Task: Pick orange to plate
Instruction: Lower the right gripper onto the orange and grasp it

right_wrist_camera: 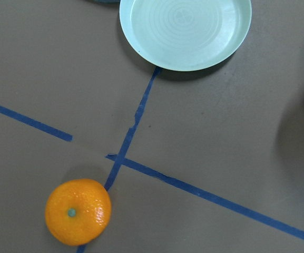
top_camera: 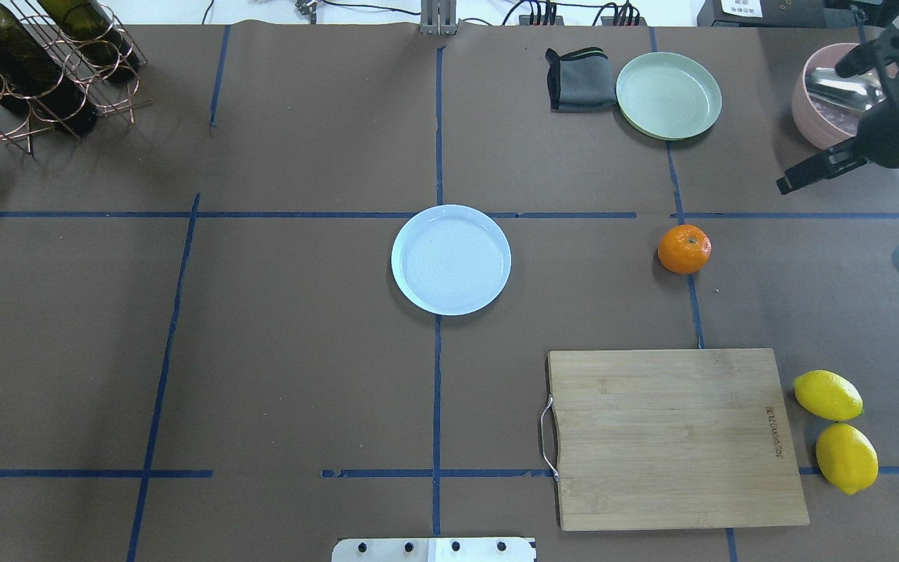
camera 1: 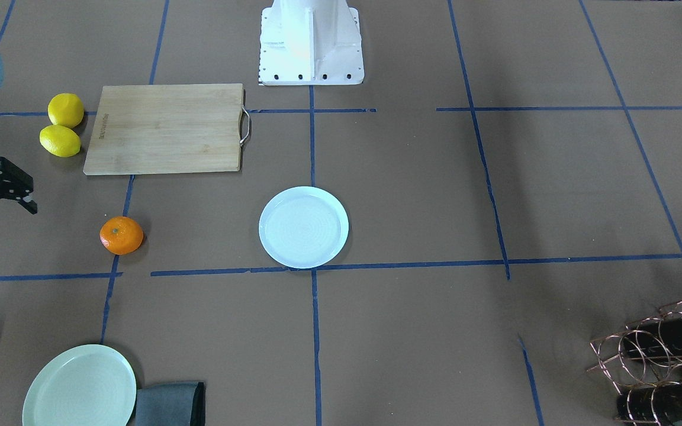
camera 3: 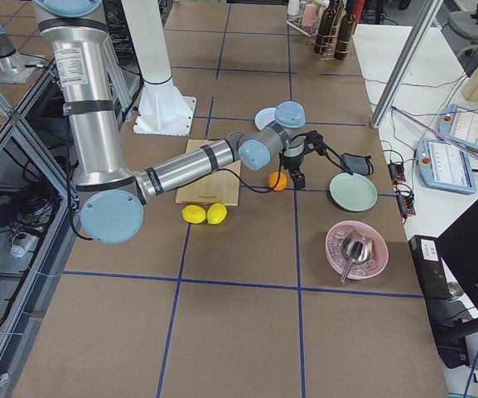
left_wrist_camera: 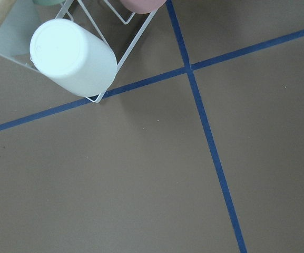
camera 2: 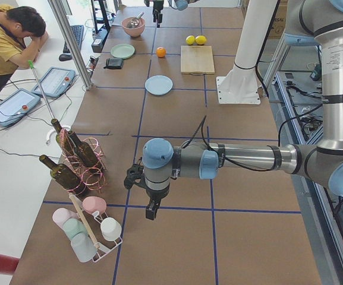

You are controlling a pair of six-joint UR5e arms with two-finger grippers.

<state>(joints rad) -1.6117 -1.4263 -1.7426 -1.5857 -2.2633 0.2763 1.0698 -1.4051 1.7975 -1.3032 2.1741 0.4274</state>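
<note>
while both arms hang over the table [top_camera: 301, 375], the orange [camera 1: 121, 235] lies near the right jaws.
a wooden board [top_camera: 668, 437] sits off to one side of the right gripper [camera 1: 0, 218]. the pale blue plate [top_camera: 451, 260] is well away from those jaws, out past the orange. the orange is on the table close to them, not touching. they stand apart with nothing between them. the left gripper [camera 2: 151, 209] is far from it all, and i cannot tell how its jaws stand.
</note>
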